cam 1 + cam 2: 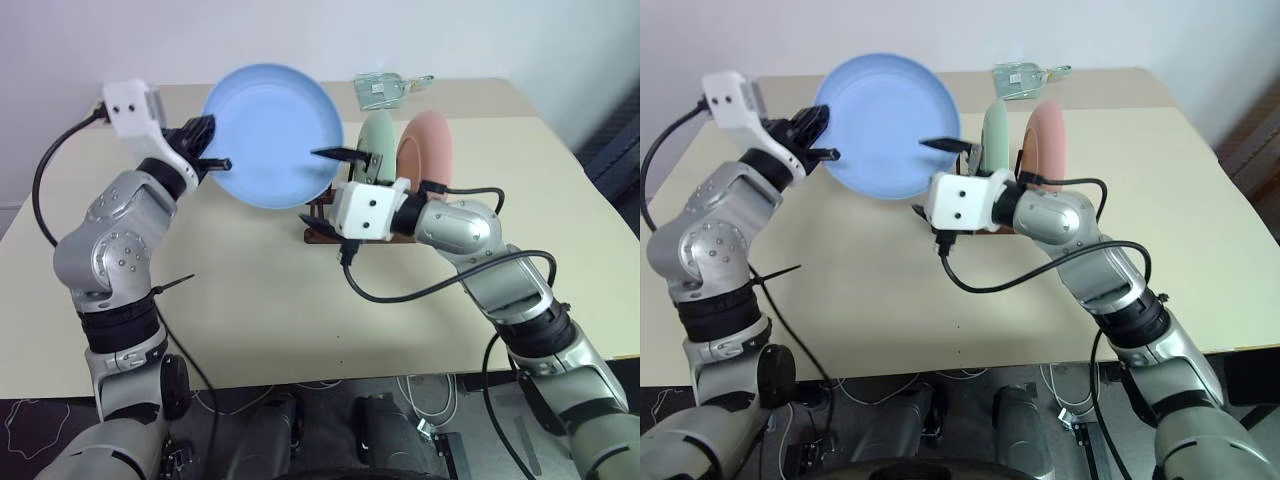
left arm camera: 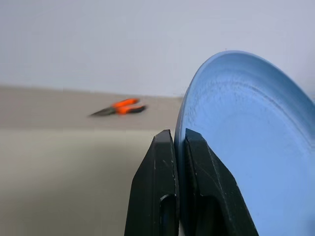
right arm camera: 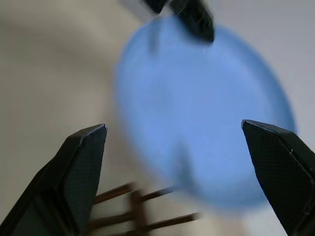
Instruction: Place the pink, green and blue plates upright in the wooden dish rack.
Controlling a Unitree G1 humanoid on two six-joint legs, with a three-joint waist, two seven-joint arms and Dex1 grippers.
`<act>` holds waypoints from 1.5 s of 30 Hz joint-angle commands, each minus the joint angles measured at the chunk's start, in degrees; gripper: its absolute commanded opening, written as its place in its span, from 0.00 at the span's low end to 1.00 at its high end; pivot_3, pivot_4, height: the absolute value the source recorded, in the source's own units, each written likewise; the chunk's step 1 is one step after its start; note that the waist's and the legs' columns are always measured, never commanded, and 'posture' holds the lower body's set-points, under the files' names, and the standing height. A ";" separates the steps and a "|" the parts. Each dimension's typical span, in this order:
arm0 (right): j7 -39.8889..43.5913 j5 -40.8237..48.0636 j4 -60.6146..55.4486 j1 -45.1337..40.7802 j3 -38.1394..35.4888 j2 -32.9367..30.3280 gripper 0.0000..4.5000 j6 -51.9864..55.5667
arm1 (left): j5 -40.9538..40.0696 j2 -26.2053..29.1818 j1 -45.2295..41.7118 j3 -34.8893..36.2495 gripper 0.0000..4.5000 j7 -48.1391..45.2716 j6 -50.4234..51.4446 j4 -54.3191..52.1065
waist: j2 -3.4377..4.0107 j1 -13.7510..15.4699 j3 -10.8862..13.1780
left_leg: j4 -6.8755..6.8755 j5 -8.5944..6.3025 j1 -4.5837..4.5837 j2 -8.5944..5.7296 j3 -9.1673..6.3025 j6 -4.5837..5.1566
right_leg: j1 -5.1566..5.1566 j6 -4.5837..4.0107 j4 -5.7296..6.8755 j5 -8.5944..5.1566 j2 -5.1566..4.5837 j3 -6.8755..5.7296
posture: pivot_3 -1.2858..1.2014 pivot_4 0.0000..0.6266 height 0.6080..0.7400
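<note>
Left end effector (image 1: 212, 152) clamping blue plate (image 1: 272, 135), right end effector (image 3: 179, 142) spread before it, pliers (image 2: 119, 107) behind

You see matte plastic plates: blue (image 1: 270, 135), green (image 1: 376, 145), pink (image 1: 425, 150). Rack (image 3: 142, 214) is dark wood, thin pegs. Table (image 1: 260, 310) smooth, matte beige. Left fingers (image 2: 155, 196) matte black.
</note>
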 commanded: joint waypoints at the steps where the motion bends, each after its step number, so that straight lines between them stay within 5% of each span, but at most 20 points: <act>1: -0.55 -4.62 1.15 -1.19 0.67 0.07 1.00 -4.19 | -2.01 0.19 -2.79 -0.15 0.02 0.13 0.80 -2.58 | 0.00 0.00 0.00 | 0.00 0.04 0.00 0.00 0.00 -0.06 | 0.00 0.00 0.00 0.00 0.01 0.00 | 0.52 0.24 0.84; 2: -0.35 -5.49 1.73 -1.06 0.99 0.14 1.00 -4.94 | -2.53 0.18 -3.39 -0.29 0.02 0.07 1.11 -2.75 | 0.00 -0.01 0.00 | 0.00 0.04 0.00 0.00 0.00 -0.06 | 0.00 0.00 -0.01 0.00 0.02 0.00 | 0.52 0.24 0.84; 5: -0.21 -8.16 3.51 -1.54 1.45 0.40 0.79 -5.67 | -4.15 0.18 -4.79 0.29 0.00 0.43 2.42 -2.76 | -0.02 0.00 0.01 | 0.00 0.06 0.00 -0.01 0.00 -0.07 | 0.00 0.00 0.00 0.00 0.06 -0.01 | 0.52 0.24 0.84; 12: 0.82 -9.77 3.95 -0.78 0.93 0.70 0.01 -7.46 | -7.48 -0.44 -5.89 3.49 0.00 2.41 3.34 -1.46 | -0.02 0.01 0.01 | 0.01 0.07 0.00 -0.01 -0.01 -0.09 | 0.01 0.00 0.00 0.00 0.07 -0.01 | 0.52 0.24 0.84; 15: 1.48 -8.54 3.48 -0.73 -0.31 0.93 0.08 -7.01 | -7.04 0.38 -5.49 3.09 0.00 2.41 3.02 -0.80 | -0.02 0.01 0.01 | 0.01 0.07 0.00 -0.01 -0.01 -0.09 | 0.01 0.00 0.01 0.00 0.08 -0.01 | 0.52 0.24 0.84; 21: 5.96 -3.78 0.20 0.42 -2.26 0.06 0.65 -6.84 | -5.00 1.88 -4.67 1.50 0.00 1.61 1.47 0.25 | -0.02 0.06 0.01 | 0.01 0.07 0.00 -0.02 0.00 -0.09 | 0.02 0.00 0.00 0.00 0.09 -0.01 | 0.52 0.24 0.84; 30: 2.52 -12.59 5.09 1.34 0.43 1.53 0.65 -7.39 | -5.29 1.69 -4.62 0.55 0.00 1.24 1.46 -0.96 | -0.02 0.00 0.01 | 0.02 0.07 0.01 -0.02 -0.01 -0.10 | 0.02 0.00 0.01 0.00 0.08 -0.01 | 0.52 0.24 0.84; 33: 0.30 -16.08 6.73 0.08 0.81 1.71 0.45 -9.73 | -5.68 1.81 -4.20 0.66 0.00 1.05 1.76 -1.59 | -0.01 0.00 0.01 | 0.02 0.08 0.01 -0.01 -0.01 -0.11 | 0.00 0.00 0.03 0.00 0.09 0.00 | 0.52 0.24 0.84; 37: -1.00 -18.20 7.58 -0.34 0.85 1.82 0.01 -12.41 | -6.02 1.83 -3.89 1.00 0.00 1.05 2.00 -1.77 | -0.02 -0.02 0.01 | 0.01 0.09 0.01 -0.02 -0.01 -0.12 | 0.01 0.00 0.02 0.00 0.10 -0.01 | 0.52 0.24 0.84; 38: -1.28 -18.21 7.63 -0.36 0.73 2.02 0.01 -13.18 | -6.46 1.61 -3.70 1.25 0.00 0.77 1.83 -1.87 | 0.01 -0.03 0.03 | 0.02 0.09 0.01 -0.02 0.00 -0.12 | 0.01 0.00 0.02 0.00 0.10 -0.01 | 0.52 0.24 0.84; 41: -2.39 -17.60 7.47 -0.42 0.24 3.05 0.00 -15.75 | -7.07 0.62 -3.80 2.47 0.23 0.79 -0.29 -1.93 | -0.01 0.03 0.03 | 0.02 0.09 0.01 -0.02 -0.02 -0.13 | 0.02 0.00 0.02 0.00 0.10 -0.01 | 0.52 0.24 0.84; 45: -4.09 -15.24 7.32 -0.18 -1.57 5.24 0.00 -16.59 | -4.26 -0.02 -6.16 6.83 0.68 4.25 -9.09 1.81 | -0.01 -0.03 0.03 | 0.02 0.10 0.01 -0.02 -0.02 -0.14 | 0.02 0.00 0.02 0.00 0.11 -0.01 | 0.52 0.24 0.84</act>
